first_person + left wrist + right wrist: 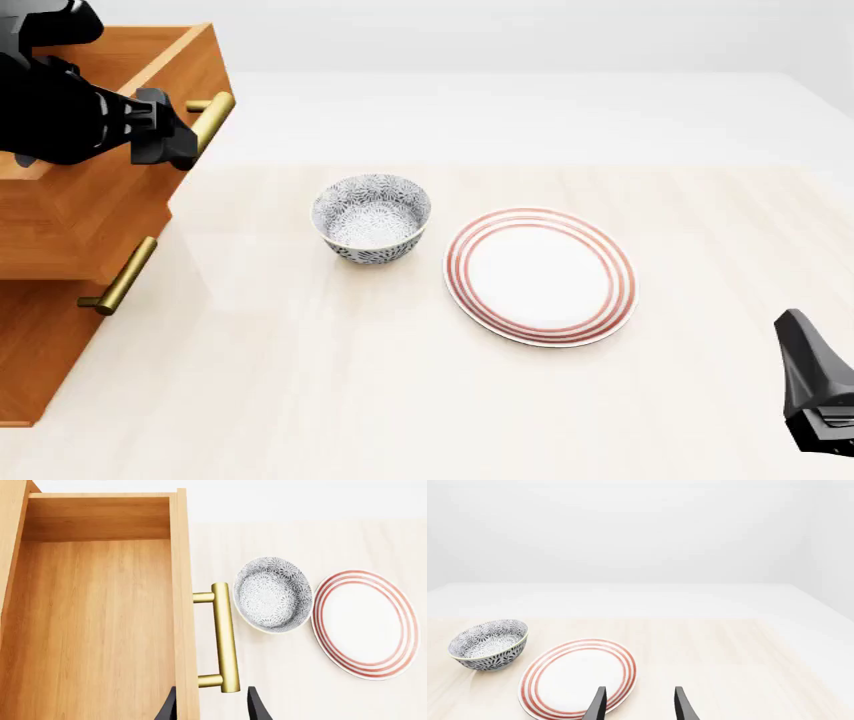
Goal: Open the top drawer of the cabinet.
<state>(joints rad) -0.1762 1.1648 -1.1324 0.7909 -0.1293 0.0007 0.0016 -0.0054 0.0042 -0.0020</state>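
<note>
Left gripper: we saw its parted fingers straddling the brass handle, unclamped.
Right gripper: spread apart, over bare table.
Top drawer: pulled out from the cabinet at the table's left edge.
Bowl, plate: just beside each other.

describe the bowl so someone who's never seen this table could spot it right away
Start at the tall wooden cabinet on the table's left side. Just right of it, on the pale table, sits the bowl. Unlike the flat, red-ringed plate beside it, it is deep, with a grey-and-white floral pattern.
</note>
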